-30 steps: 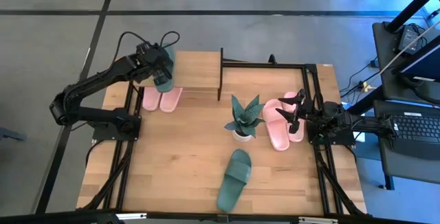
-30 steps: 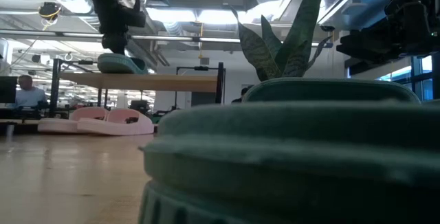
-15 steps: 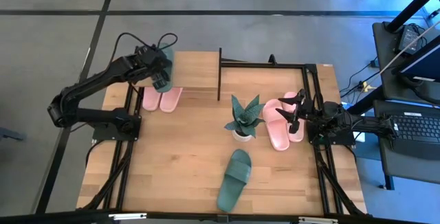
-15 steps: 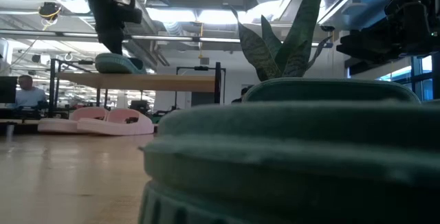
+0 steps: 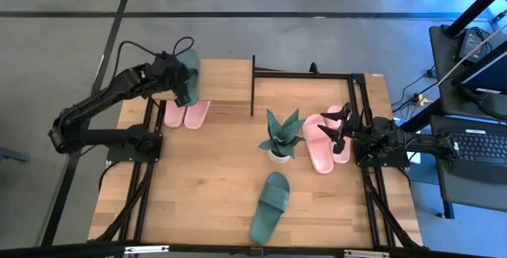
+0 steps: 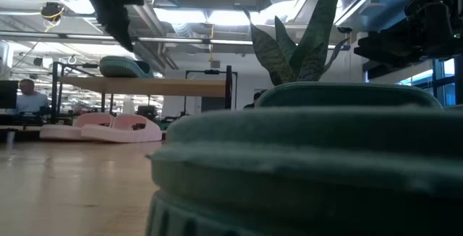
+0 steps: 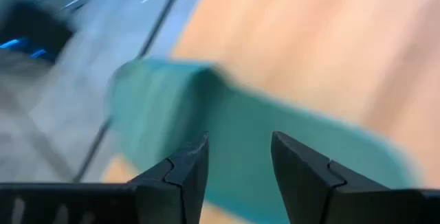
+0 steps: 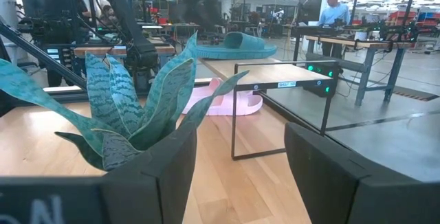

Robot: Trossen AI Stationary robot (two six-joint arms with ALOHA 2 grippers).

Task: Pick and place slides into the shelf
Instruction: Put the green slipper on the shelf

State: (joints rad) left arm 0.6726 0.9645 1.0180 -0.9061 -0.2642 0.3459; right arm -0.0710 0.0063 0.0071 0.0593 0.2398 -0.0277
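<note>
From my station I see the wooden tabletop (image 5: 206,187) with the shelf (image 5: 226,84) at its far left corner, light top board on thin black legs. One dark green slide (image 5: 190,72) lies flat on the shelf's top board at its left end; in the low view it sits there alone (image 6: 124,66), nothing touching it. A pale pink pair (image 5: 186,114) rests on the table under the shelf's front edge, heels poking out. The left arm reaches in from the left, and the left gripper (image 5: 181,93) hovers just above the green slide, jaws parted a narrow gap with nothing between them; its wrist camera looks down on blurred green past both fingers (image 7: 185,176). The potted plant (image 5: 280,135) stands mid-table. Just right of it lies the second pink pair (image 5: 321,143). The right gripper (image 5: 342,127) waits over that pair, jaws spread wide and empty. The other dark green slide (image 5: 269,206) lies alone near the table's front edge, well apart from the shelf.
</note>
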